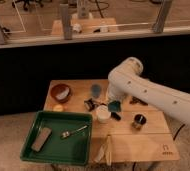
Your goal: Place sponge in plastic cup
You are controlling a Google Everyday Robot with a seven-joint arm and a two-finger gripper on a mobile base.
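1. Camera view: the sponge (pixel 115 105) sits at the end of the white arm (pixel 153 92), clamped in the gripper (pixel 113 109) and apparently lifted off the table (pixel 138 142). I judge it is held up so that it can be carried over a rim instead of being pushed along the wood.
2. The plastic cup (pixel 96 90) stands upright just up and picture-left of the gripper, near it but not under it. What is inside cannot be made out. The sponge is not yet above its mouth, so the drop is not yet done.
3. The cup is narrow, so the sponge probably needs to be centred over the opening before release, or it may catch on the rim.
4. A white cup (pixel 103 114) stands just below the gripper, closer than the target and easy to mistake for it. Its contents are not visible.
5. A metal cup (pixel 138 120) stands below and picture-right of the gripper, and its inside looks dark.
6. A reddish bowl (pixel 61 92) lies well to picture-left of the gripper and holds something pale.
7. A green tray (pixel 33 127) lies lower left, well apart from the gripper. It holds a grey-brown block (pixel 41 139) and a metal utensil (pixel 74 132).
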